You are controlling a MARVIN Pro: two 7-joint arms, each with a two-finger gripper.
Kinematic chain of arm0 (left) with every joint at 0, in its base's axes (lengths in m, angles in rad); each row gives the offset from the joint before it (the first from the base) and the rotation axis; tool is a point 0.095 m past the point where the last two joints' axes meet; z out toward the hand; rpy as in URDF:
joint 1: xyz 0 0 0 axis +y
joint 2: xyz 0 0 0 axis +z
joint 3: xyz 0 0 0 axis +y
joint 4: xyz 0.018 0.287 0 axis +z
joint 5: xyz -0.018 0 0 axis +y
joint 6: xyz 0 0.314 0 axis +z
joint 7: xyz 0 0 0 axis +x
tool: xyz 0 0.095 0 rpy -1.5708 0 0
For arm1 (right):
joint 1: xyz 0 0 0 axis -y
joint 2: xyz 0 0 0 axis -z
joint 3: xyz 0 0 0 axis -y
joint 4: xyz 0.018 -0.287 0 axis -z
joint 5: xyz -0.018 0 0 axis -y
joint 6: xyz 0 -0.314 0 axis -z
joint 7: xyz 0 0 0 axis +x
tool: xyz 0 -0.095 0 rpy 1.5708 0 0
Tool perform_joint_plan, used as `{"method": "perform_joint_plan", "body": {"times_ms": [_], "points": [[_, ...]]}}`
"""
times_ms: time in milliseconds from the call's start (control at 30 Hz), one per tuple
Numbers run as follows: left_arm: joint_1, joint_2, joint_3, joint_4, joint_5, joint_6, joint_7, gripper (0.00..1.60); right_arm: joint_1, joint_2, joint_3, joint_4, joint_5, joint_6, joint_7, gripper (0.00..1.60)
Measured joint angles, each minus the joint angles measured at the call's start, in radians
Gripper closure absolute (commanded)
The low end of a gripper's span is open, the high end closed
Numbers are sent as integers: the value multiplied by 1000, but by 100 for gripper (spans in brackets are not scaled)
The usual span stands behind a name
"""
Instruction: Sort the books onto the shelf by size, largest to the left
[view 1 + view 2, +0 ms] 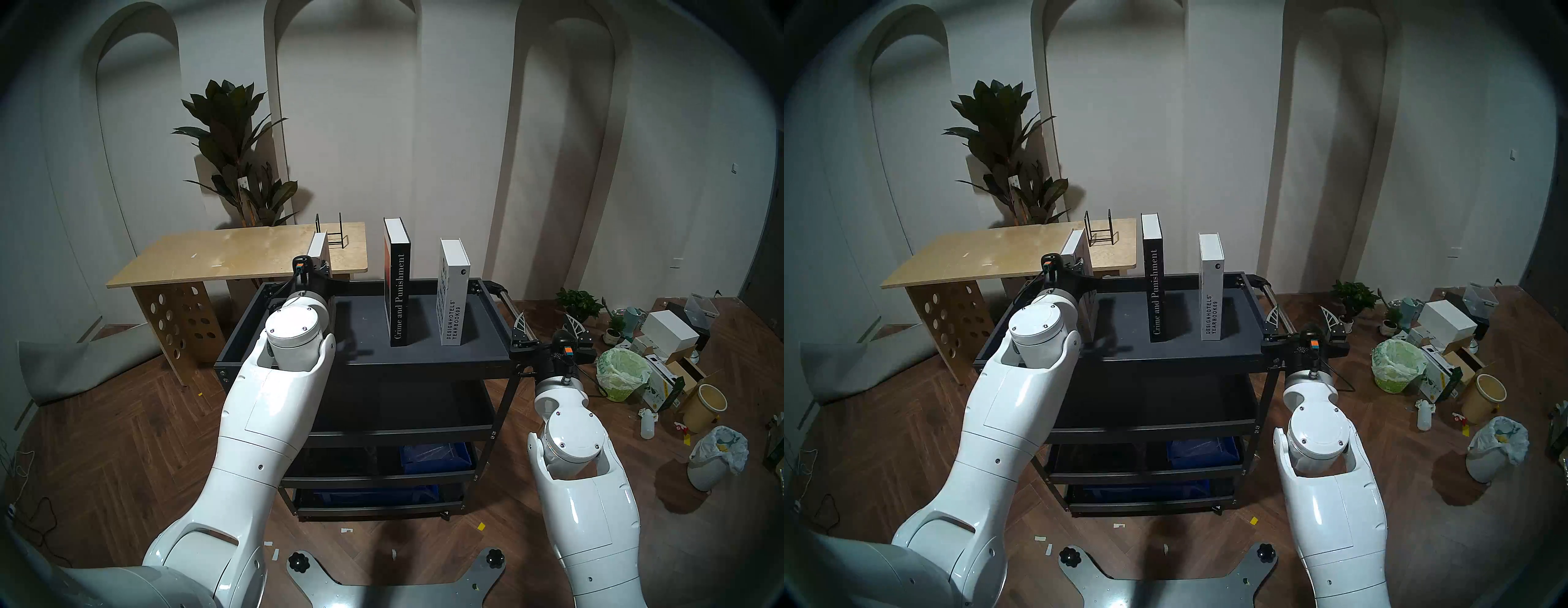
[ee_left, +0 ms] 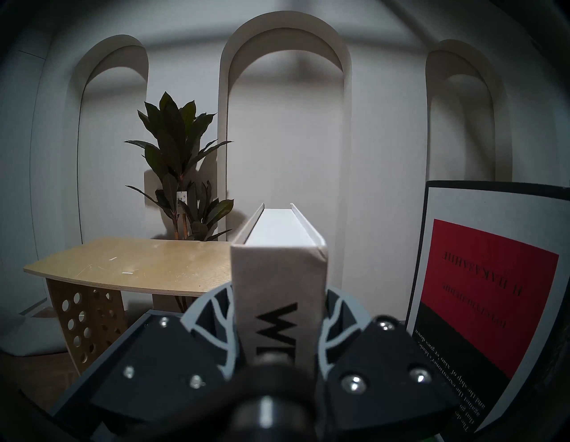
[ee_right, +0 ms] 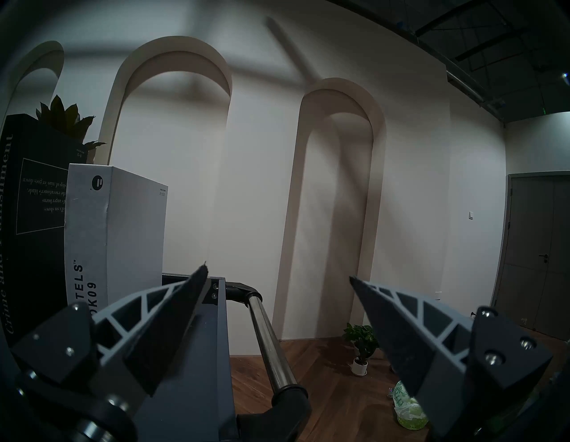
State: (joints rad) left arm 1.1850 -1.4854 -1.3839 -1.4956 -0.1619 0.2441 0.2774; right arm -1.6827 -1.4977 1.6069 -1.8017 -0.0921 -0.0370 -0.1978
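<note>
The black "Crime and Punishment" book [image 1: 399, 293] stands upright mid-tray on the cart's dark grey top shelf [image 1: 365, 335]. The shorter white "DESIGN HOTELS YEARBOOK 09" [image 1: 452, 297] stands upright to its right, apart from it. My left gripper [image 1: 316, 276] is shut on the spine of the thin grey-white "WELCOME" book [image 1: 317, 250], held upright at the shelf's left end. The left wrist view shows the fingers [image 2: 216, 311] clamping its spine [image 2: 277, 277], with the black book [image 2: 487, 293] to the right. My right gripper [image 1: 547, 316] is open and empty, beside the shelf's right end.
A steel handle [image 3: 268, 339] runs along the cart's right end, between my right fingers in the wrist view. A plywood table [image 1: 237, 254] with a small black wire rack [image 1: 333, 235] stands behind left, with a tall plant [image 1: 237, 148]. Boxes, bins and bags [image 1: 662, 361] litter the floor at right.
</note>
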Motion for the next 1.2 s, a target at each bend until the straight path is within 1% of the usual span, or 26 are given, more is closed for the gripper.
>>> {"method": "perform_joint_plan", "body": {"times_ms": [33, 67, 100, 500, 700, 933, 1200], "points": [[-1, -1, 0, 1, 0, 0, 2, 26, 0, 0, 0, 0, 0, 0, 0, 0], [-2, -2, 0, 2, 0, 0, 3, 6, 0, 0, 0, 0, 0, 0, -1, 0], [-3, -4, -1, 3, 0, 0, 5, 0, 0, 0, 0, 1, 0, 0, -1, 0], [-4, -9, -2, 6, -1, 1, 7, 0, 3, 2, 1, 4, 3, -2, 3, 0], [3, -9, -8, -20, -2, 3, 7, 0, 5, 3, 1, 6, 8, -3, 8, 0], [24, -14, -33, -106, -25, 1, 10, 0, 8, 5, 1, 10, 13, -2, 13, 0], [27, -29, -54, -213, -61, -37, 8, 0, 14, 9, 2, 17, 16, -2, 17, 0]]}}
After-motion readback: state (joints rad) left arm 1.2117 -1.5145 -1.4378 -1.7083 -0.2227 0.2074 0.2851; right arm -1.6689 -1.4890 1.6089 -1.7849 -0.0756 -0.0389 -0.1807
